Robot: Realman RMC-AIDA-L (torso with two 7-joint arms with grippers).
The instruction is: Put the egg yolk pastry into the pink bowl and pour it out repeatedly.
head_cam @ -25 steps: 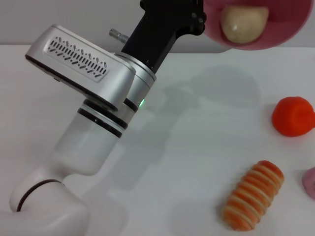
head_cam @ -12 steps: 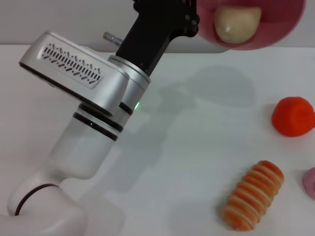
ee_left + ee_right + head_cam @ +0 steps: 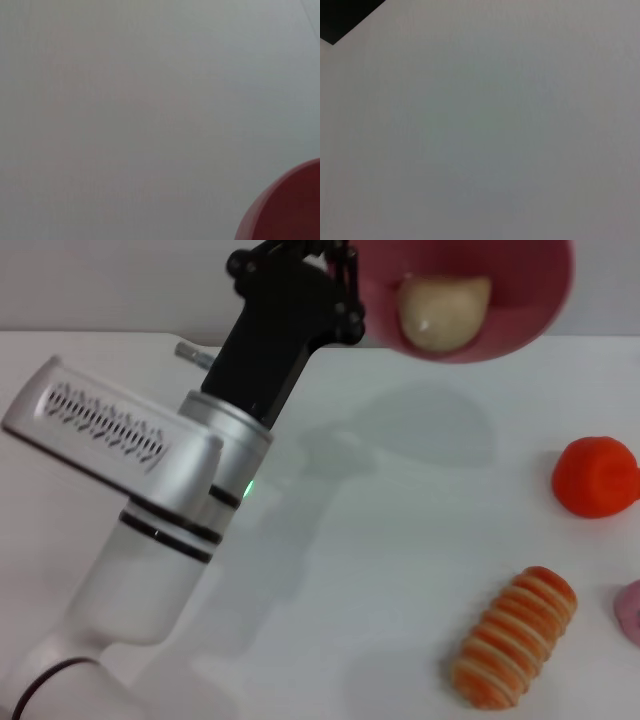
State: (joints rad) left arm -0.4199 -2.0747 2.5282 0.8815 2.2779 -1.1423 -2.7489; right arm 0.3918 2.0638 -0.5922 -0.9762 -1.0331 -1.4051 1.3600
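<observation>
The pink bowl (image 3: 520, 300) hangs in the air above the far part of the white table, at the top of the head view, tilted so its inside faces me. The egg yolk pastry (image 3: 443, 313), a pale cream lump, rests inside it against the lower wall. My left gripper (image 3: 348, 295), black at the end of the silver arm, is shut on the bowl's left rim. The left wrist view shows only an edge of the pink bowl (image 3: 287, 210) over bare table. My right gripper is out of view.
An orange-red rounded object (image 3: 597, 477) sits at the right of the table. Nearer me lies an orange-and-cream striped roll (image 3: 515, 638). A small pink thing (image 3: 631, 611) shows at the right edge. The bowl's shadow falls on the table (image 3: 330, 570) below it.
My left arm has swung to the left, carrying the bowl and the pastry inside it leftward. The items on the table have not moved.
</observation>
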